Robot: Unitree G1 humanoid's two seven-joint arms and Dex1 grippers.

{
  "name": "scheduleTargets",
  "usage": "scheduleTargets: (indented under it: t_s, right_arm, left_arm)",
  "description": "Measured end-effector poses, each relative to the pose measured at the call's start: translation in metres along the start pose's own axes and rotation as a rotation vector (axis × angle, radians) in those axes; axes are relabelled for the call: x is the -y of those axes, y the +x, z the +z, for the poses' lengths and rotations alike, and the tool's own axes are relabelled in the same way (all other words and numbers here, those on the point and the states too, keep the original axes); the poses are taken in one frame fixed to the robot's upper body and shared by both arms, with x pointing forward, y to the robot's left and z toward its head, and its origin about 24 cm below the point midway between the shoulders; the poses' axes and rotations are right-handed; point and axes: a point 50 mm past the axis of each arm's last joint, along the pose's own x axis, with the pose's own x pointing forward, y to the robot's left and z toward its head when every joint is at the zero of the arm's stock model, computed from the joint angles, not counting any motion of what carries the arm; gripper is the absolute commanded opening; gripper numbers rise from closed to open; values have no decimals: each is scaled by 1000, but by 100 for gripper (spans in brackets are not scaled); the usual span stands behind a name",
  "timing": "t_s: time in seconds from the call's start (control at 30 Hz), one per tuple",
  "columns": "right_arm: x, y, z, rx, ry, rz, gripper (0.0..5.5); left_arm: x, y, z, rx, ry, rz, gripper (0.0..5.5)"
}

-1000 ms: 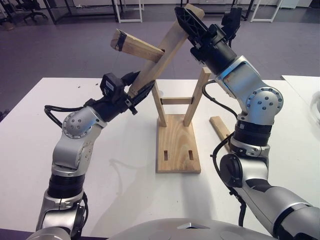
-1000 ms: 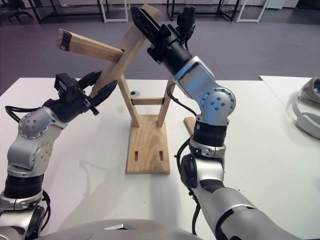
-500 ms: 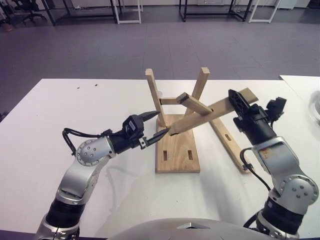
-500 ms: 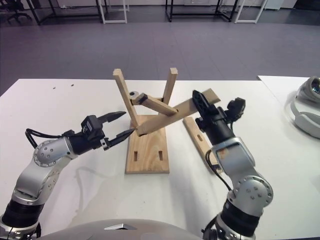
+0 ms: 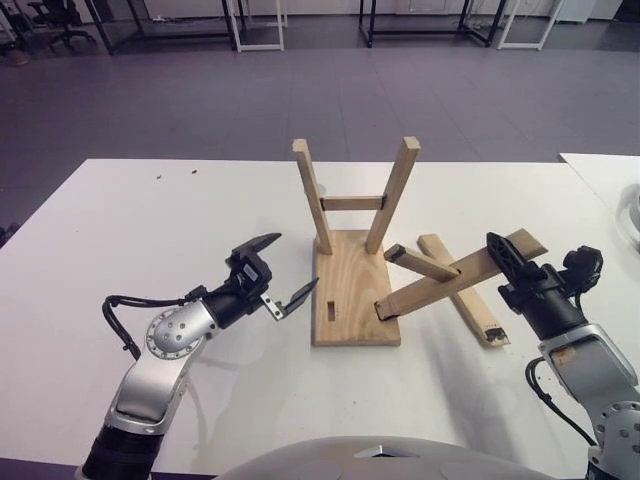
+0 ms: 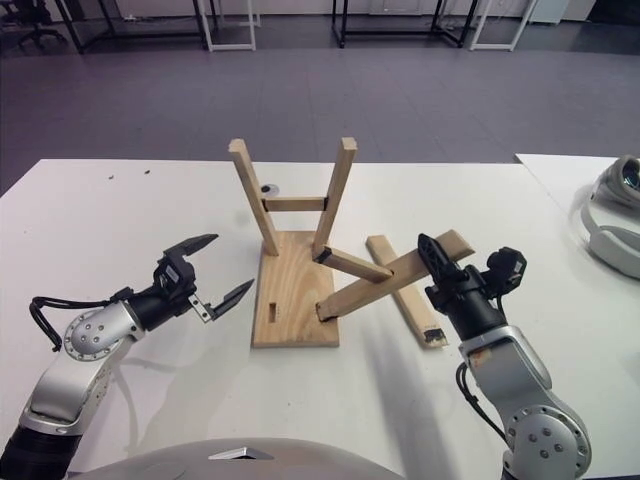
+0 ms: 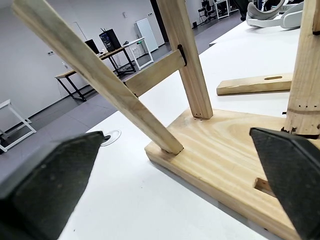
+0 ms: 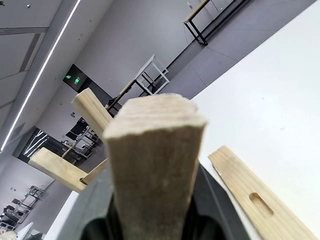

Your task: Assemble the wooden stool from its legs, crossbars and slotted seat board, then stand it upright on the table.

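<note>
Seat board (image 5: 350,275) lies flat on the white table (image 5: 150,220), slots facing up, with two legs (image 5: 392,195) standing up from its far end and a crossbar (image 5: 352,202) joining them. From where I stand, the right gripper (image 5: 500,255) is clamped round the upper end of a third leg (image 5: 435,285), which slants down so its foot rests on the board's right edge. A short crossbar (image 5: 420,263) sticks out of that leg. Beneath it a slotted leg (image 5: 482,320) lies loose on the table, just right of the board. The left gripper (image 5: 296,260) hovers just left of the board, fingers spread wide and holding nothing.
</note>
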Motion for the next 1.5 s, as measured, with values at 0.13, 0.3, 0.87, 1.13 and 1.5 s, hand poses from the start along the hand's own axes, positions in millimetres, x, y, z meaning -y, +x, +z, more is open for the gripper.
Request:
scheduleTargets:
  t_s: [0.13,0.3,0.87,1.13,1.5]
  right_arm:
    - [-21,9,6,-35,-220,76,107]
    - [-45,30,9,-46,-448,100,107]
    - [-61,42,-5,-58,-609,130,110]
    - [-27,51,18,-129,-379,0,111]
    - [-43,47,21,-213,-628,161,112]
  left_arm:
    - [-2,0,0,8,7,38,540]
    - [-11,1,4,54,-23,140,540]
    - [-11,11,11,98,-68,154,540]
    - [-3,17,23,133,-95,172,540]
    - [0,20,22,128,-115,210,540]
